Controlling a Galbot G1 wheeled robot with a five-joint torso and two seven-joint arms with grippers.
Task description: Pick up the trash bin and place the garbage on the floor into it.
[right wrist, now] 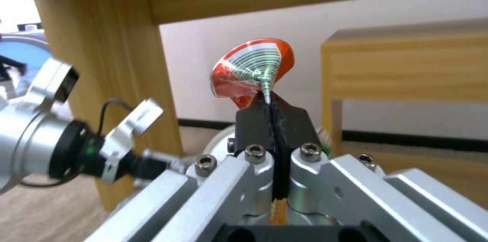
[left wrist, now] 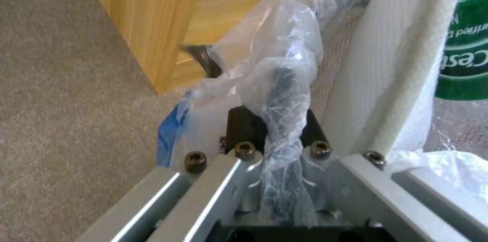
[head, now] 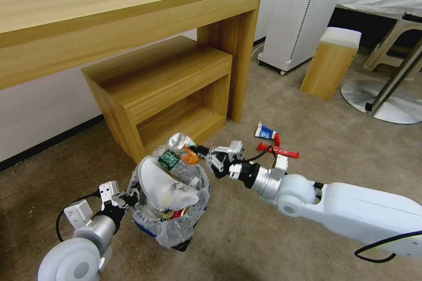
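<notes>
The trash bin (head: 173,227), black and lined with a crinkled plastic bag, stands on the beige floor (head: 263,237) in front of the low shelf. A white slipper (head: 160,184), a green-labelled bottle (head: 169,159) and something red fill it. My left gripper (head: 126,199) is shut on the bin's rim and bag (left wrist: 277,93), beside the slipper (left wrist: 386,63) and bottle (left wrist: 465,55). My right gripper (head: 203,150) hovers over the bin's far rim, shut on a crumpled orange and silver wrapper (head: 182,142) (right wrist: 253,67). A blue-white carton (head: 265,131) and a red bar wrapper (head: 281,152) lie on the carpet beyond the right wrist.
A wooden desk (head: 132,13) with a low shelf unit (head: 162,92) under it stands close behind the bin. Farther right are a white appliance (head: 303,13), a wooden stool (head: 329,66) and a round metal table base (head: 382,101). Open carpet lies in front.
</notes>
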